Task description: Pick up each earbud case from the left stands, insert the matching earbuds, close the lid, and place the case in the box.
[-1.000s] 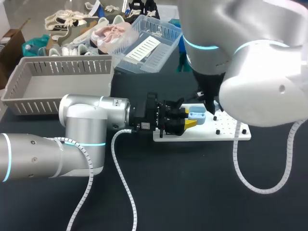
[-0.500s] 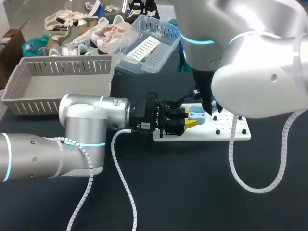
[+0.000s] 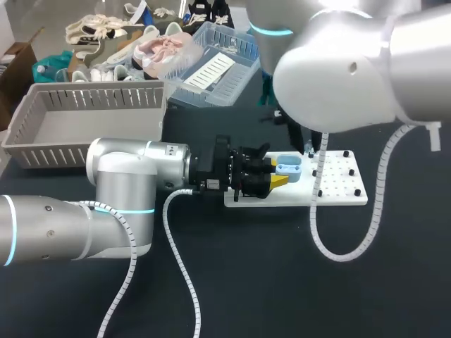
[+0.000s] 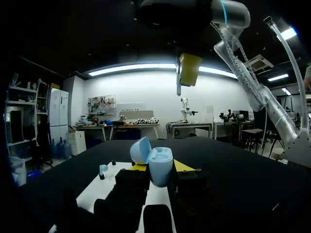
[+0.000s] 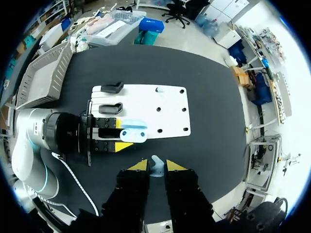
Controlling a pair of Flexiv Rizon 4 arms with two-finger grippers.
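Right gripper point(image 5: 156, 166) first: its two yellow tips are closed on a small pale earbud point(image 5: 156, 170), one tip on each side of it. It hangs high above the table point(image 5: 218, 121), and the open case lies below and ahead of it. From my left wrist camera I see one of those yellow tips overhead, above the case. In the head view my bulky right arm point(image 3: 338, 77) hides most of that gripper.

My left gripper point(image 4: 161, 167) comes in level from the left and clamps the light-blue case point(image 3: 289, 169) between its fingers, one yellow tip showing on either side of the shell. The lid point(image 4: 140, 150) is hinged back and stands open. The hollow of the case faces up toward the right gripper, but I cannot tell whether anything already sits inside it.

The case is held just over the left part of the white board point(image 5: 165, 114), which lies flat on the dark table. Two black stands point(image 5: 112, 87) sit on that same end of the board, beside my left fingers. Farther along the board a small pale-blue piece point(image 4: 103, 168) rests among the pegs; it is too small for me to say what it is.

The grey box point(image 3: 42, 151), with slatted walls, stands at the far left of the table, well apart from the board and both grippers.
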